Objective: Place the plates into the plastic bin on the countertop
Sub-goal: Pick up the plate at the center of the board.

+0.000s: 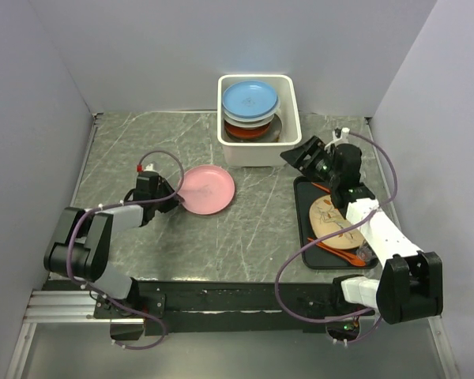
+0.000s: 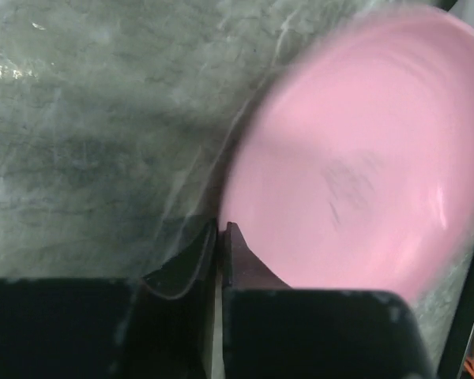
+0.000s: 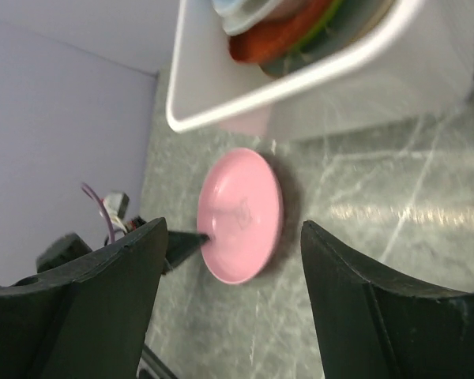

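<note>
A pink plate [image 1: 207, 189] [image 2: 355, 158] [image 3: 241, 215] lies on the grey countertop [image 1: 253, 229], left of centre. My left gripper [image 1: 174, 196] [image 2: 221, 237] is at its left rim, shut on the edge, one finger above and one below. The white plastic bin [image 1: 292, 118] [image 3: 300, 79] stands at the back and holds a stack of plates, a pale blue plate [image 1: 250, 98] on top and a red-brown plate [image 1: 249, 133] [image 3: 276, 39] lower down. My right gripper [image 1: 300, 154] [image 3: 231, 227] hovers open by the bin's front right corner, holding nothing.
A black tray [image 1: 304, 237] sits at the right under my right arm, with a smooth tan plate [image 1: 336, 221] and an orange utensil [image 1: 340, 253] on it. Grey walls close off the left, back and right sides of the counter.
</note>
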Controlling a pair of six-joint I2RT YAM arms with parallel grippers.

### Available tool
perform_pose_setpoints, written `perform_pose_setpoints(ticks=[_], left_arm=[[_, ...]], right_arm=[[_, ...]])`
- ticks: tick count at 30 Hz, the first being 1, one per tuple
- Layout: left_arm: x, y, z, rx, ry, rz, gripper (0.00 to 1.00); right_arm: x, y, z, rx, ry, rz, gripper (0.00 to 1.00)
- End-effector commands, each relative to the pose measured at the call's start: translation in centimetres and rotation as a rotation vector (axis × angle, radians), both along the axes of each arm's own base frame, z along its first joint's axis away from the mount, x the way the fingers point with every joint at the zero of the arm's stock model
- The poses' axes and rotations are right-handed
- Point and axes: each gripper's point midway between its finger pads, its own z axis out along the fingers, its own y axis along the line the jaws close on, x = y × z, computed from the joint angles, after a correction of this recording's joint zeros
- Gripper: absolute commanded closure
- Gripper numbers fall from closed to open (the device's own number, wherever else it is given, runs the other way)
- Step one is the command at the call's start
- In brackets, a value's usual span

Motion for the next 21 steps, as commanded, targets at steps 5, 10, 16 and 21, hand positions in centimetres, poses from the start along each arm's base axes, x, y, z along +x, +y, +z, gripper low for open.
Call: perform_pose_setpoints(ticks=[5, 10, 16, 21], left_arm=[[1.2, -0.5, 0.3, -0.030, -0.027, 0.001, 0.99], [1.0, -0.7, 1.8, -0.046, -0.073, -0.008, 0.99], [0.6, -1.3, 4.9, -0.079, -0.160, -0.049, 0.99], [0.1, -1.6, 7.1, -0.089, -0.218, -0.076, 0.99]], right_arm=[[-2.0, 0.9, -1.1, 0.028, -0.001, 0.054, 0.24], [-2.5, 2.1, -2.0, 0.025, 0.017, 0.097, 0.23], [-2.7, 3.9, -3.5, -0.023, 0.064, 0.135, 0.23], [-2.9, 6.1, -4.4, -0.032, 0.093, 0.192, 0.22]])
